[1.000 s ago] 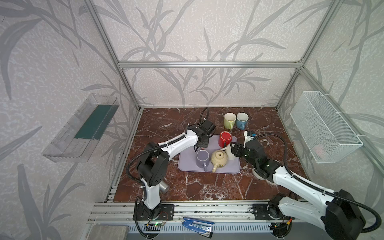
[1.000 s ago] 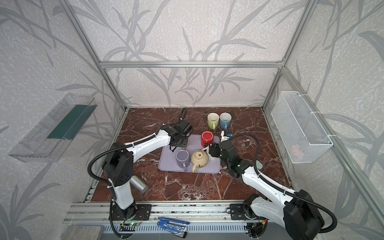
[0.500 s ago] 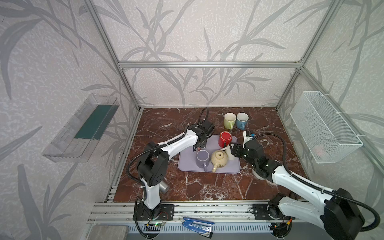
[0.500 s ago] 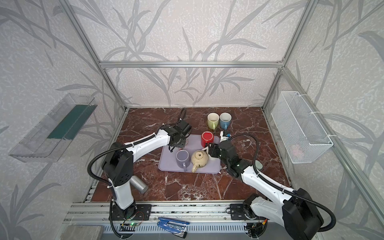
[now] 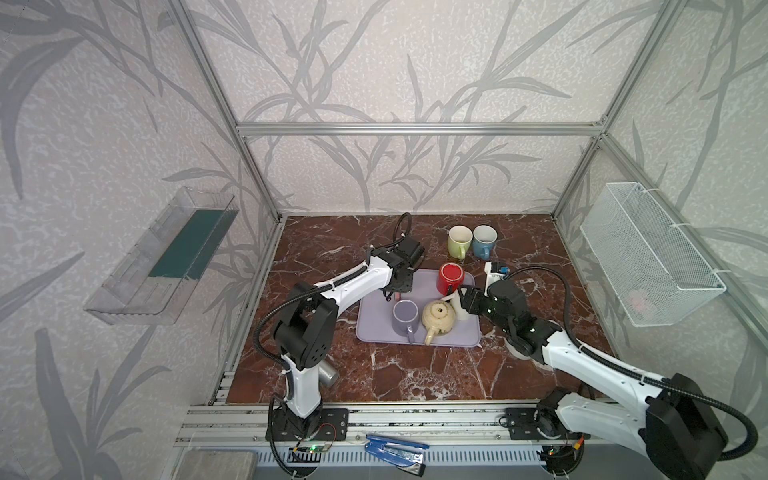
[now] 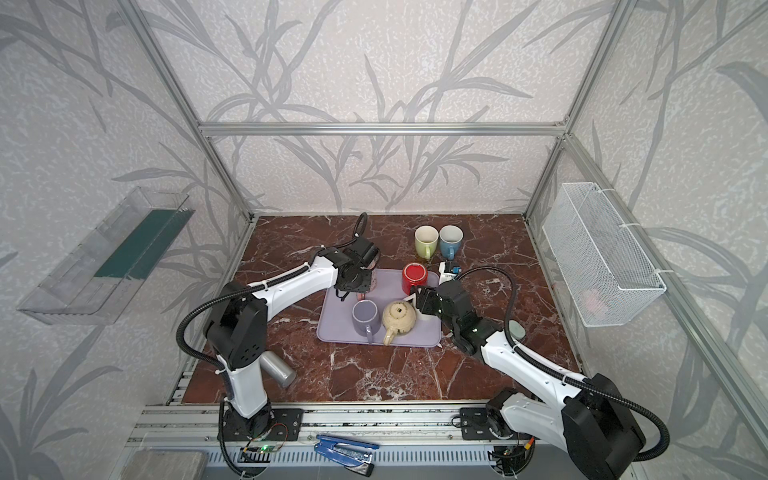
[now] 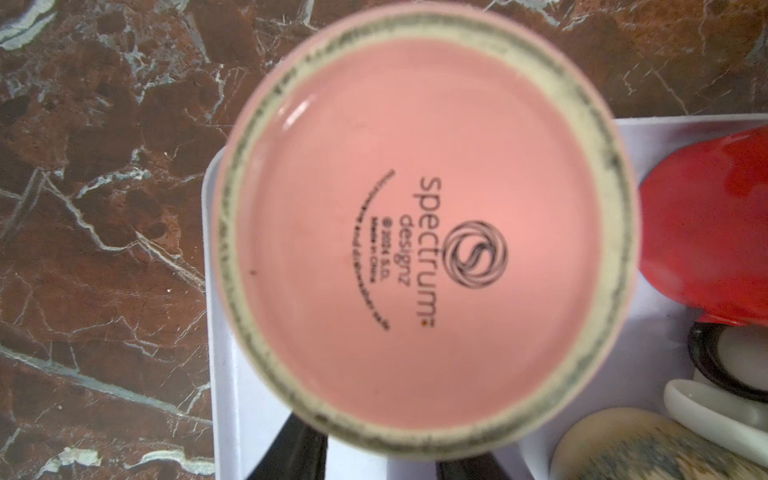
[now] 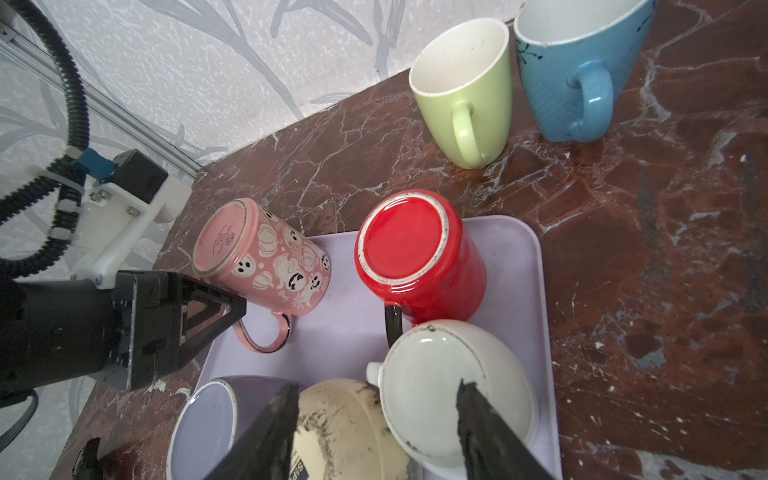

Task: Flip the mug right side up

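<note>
Left fingers [image 8: 226,309] are closing on the pink mug's handle in the right wrist view. The cup stands base-up with its rim on the lavender tray [image 8: 515,266], white pumpkins and ghosts printed over its wall, its loop handle hanging just past the fingertip. Right fingers [image 8: 482,424] stand apart and empty above an upturned white mug [image 8: 449,374] and a beige teapot [image 8: 345,424], near an upturned red mug [image 8: 415,257] and an upright purple mug [image 8: 203,419]. A green mug [image 8: 465,91] and a blue mug [image 8: 573,70] stand upright on the marble surface [image 8: 623,249]. From the left wrist view, the pink mug's [image 7: 424,232] underside fills the frame: glossy pink inside a scuffed, unglazed ring, stamped "spectrum designz", with the left fingers [image 7: 299,449] set narrowly beneath it. In a top view the pink mug [image 6: 373,284] shows only as a sliver beside the left arm at the tray's far left corner, while the right fingers [image 5: 462,301] hover at the white mug on the tray's right side.
</note>
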### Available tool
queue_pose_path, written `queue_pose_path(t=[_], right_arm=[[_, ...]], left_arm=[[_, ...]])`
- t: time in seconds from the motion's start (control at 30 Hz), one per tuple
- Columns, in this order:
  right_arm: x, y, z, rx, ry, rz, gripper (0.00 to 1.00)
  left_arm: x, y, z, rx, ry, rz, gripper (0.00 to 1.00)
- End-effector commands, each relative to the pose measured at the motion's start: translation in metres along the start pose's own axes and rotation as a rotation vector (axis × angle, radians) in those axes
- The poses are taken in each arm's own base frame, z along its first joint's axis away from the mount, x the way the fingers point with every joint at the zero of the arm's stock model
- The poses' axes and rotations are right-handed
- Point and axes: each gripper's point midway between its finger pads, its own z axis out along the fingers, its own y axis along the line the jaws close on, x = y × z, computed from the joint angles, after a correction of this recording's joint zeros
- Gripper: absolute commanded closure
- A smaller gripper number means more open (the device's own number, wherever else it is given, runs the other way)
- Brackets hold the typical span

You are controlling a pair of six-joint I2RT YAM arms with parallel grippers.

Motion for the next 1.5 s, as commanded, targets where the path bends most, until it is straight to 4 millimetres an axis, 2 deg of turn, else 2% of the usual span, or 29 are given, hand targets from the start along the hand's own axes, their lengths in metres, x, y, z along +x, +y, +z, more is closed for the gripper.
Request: queue_pose_path(t=[0.0,0.37,0.7,0.93,1.0,1.13,1.47], right_arm=[[0.0,0.002,0.003,-0.013,0.0,-0.012,0.39],[0.002,0.002,0.006,-0.012,0.006,-0.013,0.39],[0.003,0.001,0.006,-0.01,0.006,-0.045,0.39],[0.003,0.001,0.008,-0.009,0.008,-0.048,0.39],[0.004,0.001,0.008,-0.01,0.01,-0.05,0.39],[0.005,0.002,0.009,-0.015,0.015,-0.055,0.39],[0.009,0.014,0.01,-0.092,0.027,-0.084,0.39]], left_arm=[[0.002,0.001,0.009,-0.01,0.015,-0.027,0.62],[0.002,0.003,0.02,-0.007,0.026,-0.036,0.69],[0.003,0.003,0.03,0.003,0.043,-0.045,0.71],[0.003,0.004,0.032,0.004,0.047,-0.045,0.78],[0.002,0.004,0.032,0.006,0.044,-0.045,0.82],[-0.001,0.005,0.028,0.008,0.036,-0.04,1.0],[-0.01,0.009,0.0,0.046,-0.013,-0.026,1.0]])
